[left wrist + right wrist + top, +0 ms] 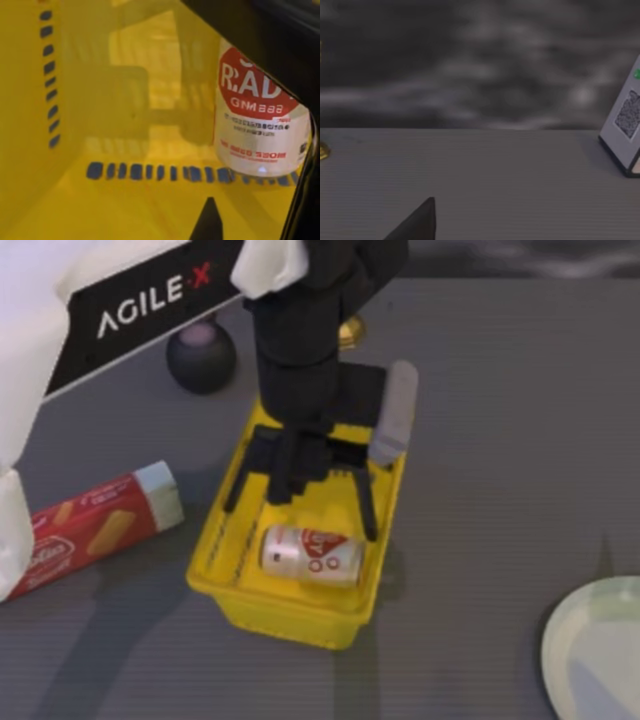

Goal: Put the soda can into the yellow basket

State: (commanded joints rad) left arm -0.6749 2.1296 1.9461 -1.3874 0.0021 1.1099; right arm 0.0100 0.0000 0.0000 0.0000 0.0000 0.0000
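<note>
- The soda can (pixel 311 554) lies on its side on the floor of the yellow basket (pixel 290 615), near the basket's front wall, red logo facing up.
- The left gripper (pixel 300 502) hangs over the basket's middle, fingers spread wide and holding nothing; the can sits just in front of its fingertips, apart from them.
- In the left wrist view, the can (pixel 260 120) rests against the slotted yellow wall (pixel 150 171), clear of the gripper.
- A red biscuit packet (pixel 90 530) lies on the worktop (pixel 500 440), left of the basket.
- The right arm is out of the top view; whether its gripper is open cannot be told.
</note>
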